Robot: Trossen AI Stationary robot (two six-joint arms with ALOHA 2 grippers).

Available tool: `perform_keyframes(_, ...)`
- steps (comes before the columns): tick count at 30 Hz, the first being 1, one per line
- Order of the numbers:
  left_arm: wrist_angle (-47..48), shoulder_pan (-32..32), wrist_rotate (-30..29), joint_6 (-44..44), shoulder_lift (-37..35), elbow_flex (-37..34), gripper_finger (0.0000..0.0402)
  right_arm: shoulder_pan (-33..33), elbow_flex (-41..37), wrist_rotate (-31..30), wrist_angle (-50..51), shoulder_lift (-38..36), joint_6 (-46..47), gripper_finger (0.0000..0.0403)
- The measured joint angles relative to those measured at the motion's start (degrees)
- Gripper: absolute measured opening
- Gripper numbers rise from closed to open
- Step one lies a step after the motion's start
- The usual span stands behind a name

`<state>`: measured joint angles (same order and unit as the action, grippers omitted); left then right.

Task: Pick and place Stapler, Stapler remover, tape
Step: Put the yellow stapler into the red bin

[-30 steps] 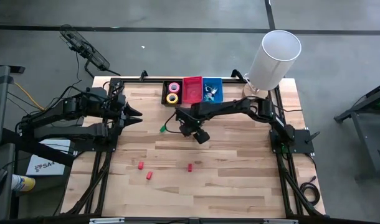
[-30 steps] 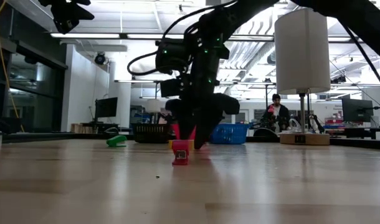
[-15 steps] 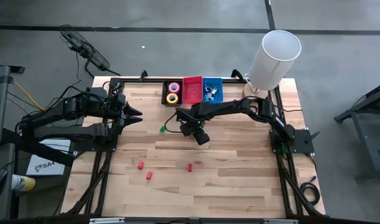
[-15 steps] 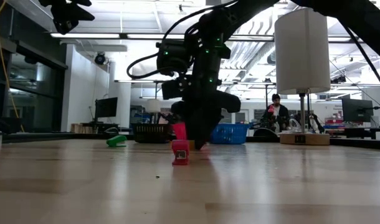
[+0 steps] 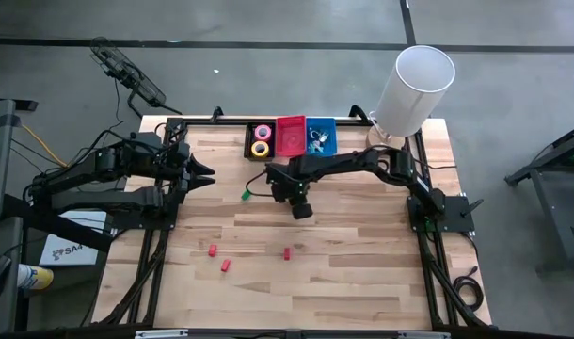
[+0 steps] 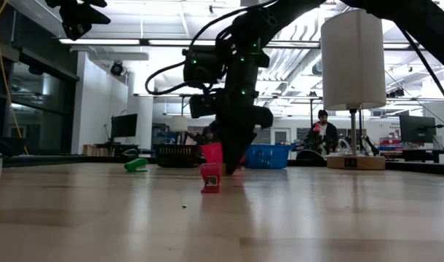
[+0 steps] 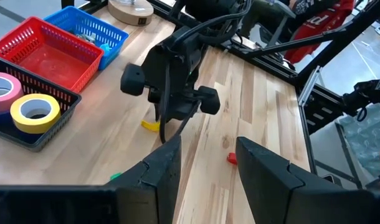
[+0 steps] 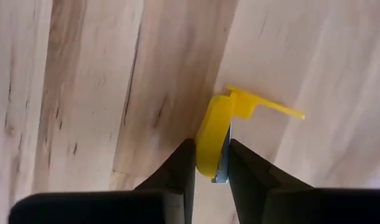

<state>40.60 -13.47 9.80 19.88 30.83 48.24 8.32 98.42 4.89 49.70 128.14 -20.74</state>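
Note:
A yellow stapler remover with a metal part lies on the wooden table near its middle. My right gripper points down at it and is shut on it; the gripper hides it in the high view. A pink tape roll and a yellow one lie in a black basket at the far edge. My left gripper hangs open above the table's left side, nothing between its fingers. A small green piece and three small red pieces lie loose. I cannot tell which is the stapler. My right gripper pinches the stapler remover's yellow body between its two fingers, which come from above and point down. One fingertip is on the yellow side, the other on the side with the metal part. The remover's winged end rests on the table.
A red basket and a blue basket stand beside the black one at the far edge. A tall white cylinder on a round wooden base stands at the far right corner. A red piece sits in front of my right gripper in the low view.
My right gripper has stayed over the same spot, rolled about its own pointing line, and shut from part open onto the yellow stapler remover. The remover still lies on the table.

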Motion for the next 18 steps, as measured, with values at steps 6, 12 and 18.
perform_keyframes(6, 0.0, 0.0, 0.0, 0.0, 0.0, 0.0, 0.0151, 0.1, 4.0, 0.0, 4.3, -0.2, 4.9, 0.0070)
perform_keyframes(12, 0.0, 0.0, 0.0, 0.0, 0.0, 0.0, 0.0151, 1.5, 11.1, -0.4, 8.8, -0.4, 6.9, 0.0066)
perform_keyframes(18, 0.0, 0.0, 0.0, 0.0, 0.0, 0.0, 0.0151, 5.3, 17.5, -2.0, 9.9, -0.4, 9.3, 0.0071)
